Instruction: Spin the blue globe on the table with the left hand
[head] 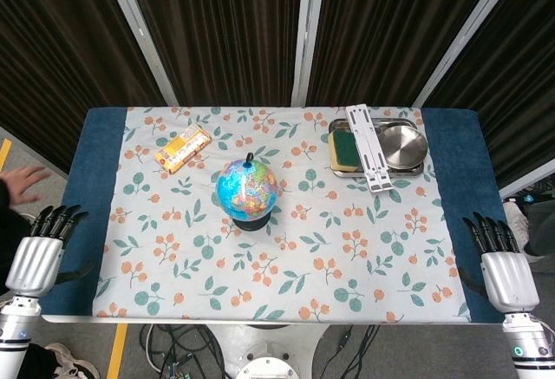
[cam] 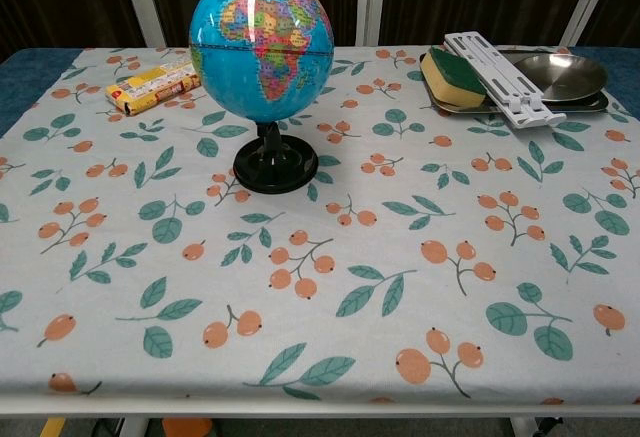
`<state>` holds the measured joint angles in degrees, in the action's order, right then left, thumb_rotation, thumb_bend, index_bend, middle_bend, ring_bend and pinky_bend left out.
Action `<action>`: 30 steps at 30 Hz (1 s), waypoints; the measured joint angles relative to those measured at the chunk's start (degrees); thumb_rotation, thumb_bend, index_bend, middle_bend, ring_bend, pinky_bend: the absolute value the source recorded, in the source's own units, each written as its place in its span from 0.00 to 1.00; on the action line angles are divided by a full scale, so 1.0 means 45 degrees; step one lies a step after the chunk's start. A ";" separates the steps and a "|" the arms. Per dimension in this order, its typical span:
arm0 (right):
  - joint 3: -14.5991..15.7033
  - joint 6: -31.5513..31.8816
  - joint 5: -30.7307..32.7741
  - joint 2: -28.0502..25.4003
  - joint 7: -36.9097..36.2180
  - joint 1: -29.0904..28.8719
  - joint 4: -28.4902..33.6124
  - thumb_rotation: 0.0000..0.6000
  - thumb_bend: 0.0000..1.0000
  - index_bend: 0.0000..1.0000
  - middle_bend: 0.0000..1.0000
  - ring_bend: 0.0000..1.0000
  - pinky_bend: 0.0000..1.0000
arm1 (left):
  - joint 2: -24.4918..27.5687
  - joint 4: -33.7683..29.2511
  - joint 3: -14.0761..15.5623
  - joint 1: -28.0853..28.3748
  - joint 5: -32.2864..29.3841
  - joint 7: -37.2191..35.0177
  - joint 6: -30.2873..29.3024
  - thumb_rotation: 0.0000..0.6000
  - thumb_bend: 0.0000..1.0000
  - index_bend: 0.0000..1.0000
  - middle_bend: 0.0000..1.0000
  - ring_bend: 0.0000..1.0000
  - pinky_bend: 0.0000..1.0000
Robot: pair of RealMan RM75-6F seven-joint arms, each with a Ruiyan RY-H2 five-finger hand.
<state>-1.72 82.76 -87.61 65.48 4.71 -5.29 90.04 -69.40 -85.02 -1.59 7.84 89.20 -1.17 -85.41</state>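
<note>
Blue globe (head: 248,190) upright mid-counter (head: 95,171), left robot hand (head: 39,258) and right robot hand (head: 503,266) well apart at the near corners.

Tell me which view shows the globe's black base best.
The chest view: the black base appears whole and close below the blue globe. In the head view, from above, the globe covers most of it.

Bench (head: 95,188) blue-topped, covered by floral cloth (head: 286,266) with orange berries, green leaves; blue strips bare at both ends. On cloth: blue globe (head: 247,190) on black stand, near centre. Yellow-orange box (head: 182,148) far-left of globe, well apart. Metal tray (head: 334,127) at far-right corner holding sponge (head: 345,149), steel bowl (head: 405,146); white slotted bracket (head: 370,147) lies across tray.
</note>
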 measured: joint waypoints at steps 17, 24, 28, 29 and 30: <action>0.0023 -0.0066 0.0020 0.0031 0.0015 -0.0013 0.0021 1.00 0.22 0.00 0.00 0.00 0.00 | 0.0118 -0.0833 -0.0306 0.0688 0.0675 0.0450 0.0102 1.00 0.04 0.18 0.12 0.07 0.08; 0.0043 -0.0068 0.0101 0.0019 -0.0183 0.0040 -0.0207 1.00 0.22 0.00 0.00 0.00 0.00 | 0.0082 -0.1855 -0.0645 0.1784 0.1683 0.1174 0.0558 1.00 0.04 0.18 0.12 0.07 0.08; 0.0031 -0.0147 0.0146 0.0071 -0.0329 0.0024 -0.0348 1.00 0.22 0.00 0.00 0.00 0.00 | -0.0146 -0.2382 -0.0841 0.2578 0.2156 0.1566 0.1180 1.00 0.04 0.18 0.12 0.07 0.08; 0.0044 -0.0172 0.0147 0.0085 -0.0348 0.0023 -0.0378 1.00 0.22 0.00 0.00 0.00 0.00 | -0.0256 -0.2501 -0.0898 0.2836 0.2279 0.1687 0.1412 1.00 0.04 0.18 0.12 0.07 0.08; 0.0060 -0.0200 0.0151 0.0101 -0.0371 0.0023 -0.0415 1.00 0.22 0.00 0.00 0.00 0.00 | -0.0353 -0.2577 -0.0941 0.3028 0.2361 0.1779 0.1586 1.00 0.04 0.18 0.12 0.07 0.08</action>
<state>-1.44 81.86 -86.93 65.93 3.04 -5.19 88.17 -70.99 -96.62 -5.82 21.46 99.82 6.83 -78.27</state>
